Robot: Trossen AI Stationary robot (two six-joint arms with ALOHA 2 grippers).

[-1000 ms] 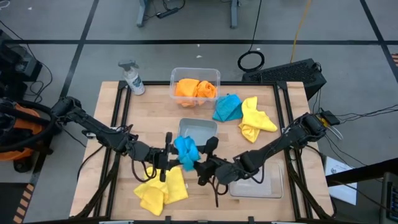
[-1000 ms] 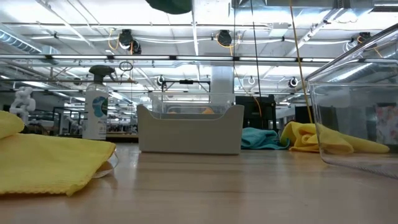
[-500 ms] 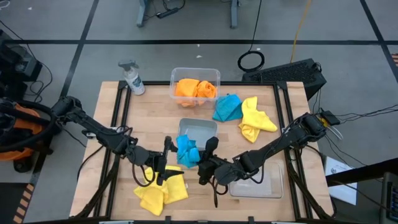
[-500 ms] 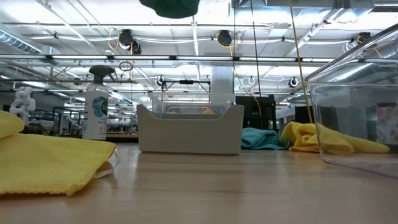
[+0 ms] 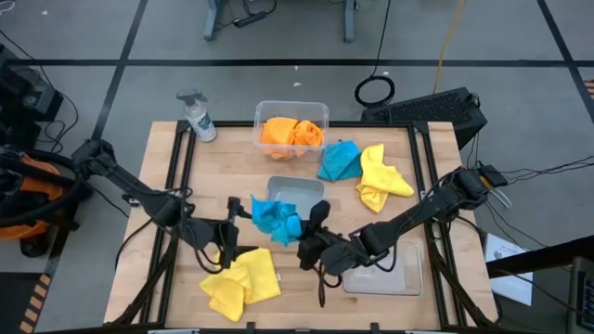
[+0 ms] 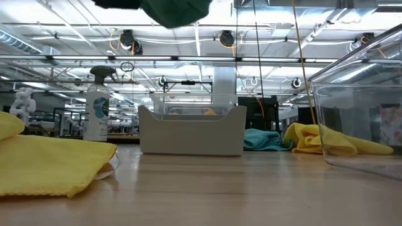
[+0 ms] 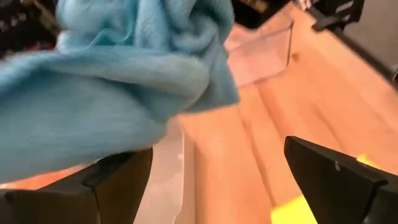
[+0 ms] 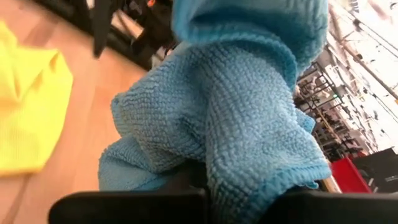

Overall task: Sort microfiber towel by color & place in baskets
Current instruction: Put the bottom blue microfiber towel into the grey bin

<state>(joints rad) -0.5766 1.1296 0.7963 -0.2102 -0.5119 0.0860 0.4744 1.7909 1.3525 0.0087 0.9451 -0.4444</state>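
the right gripper is clamped on a turquoise towel, holding it above the near edge of the small grey basket at table centre. the left gripper stands with fingers apart just beside the towel, gripping nothing, above a yellow towel on the table.

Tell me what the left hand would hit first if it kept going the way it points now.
Almost at once the turquoise towel bunched ahead of the left hand; past it, the right hand gripping that towel's far end. Heights are hard to judge from above, so this is approximate.
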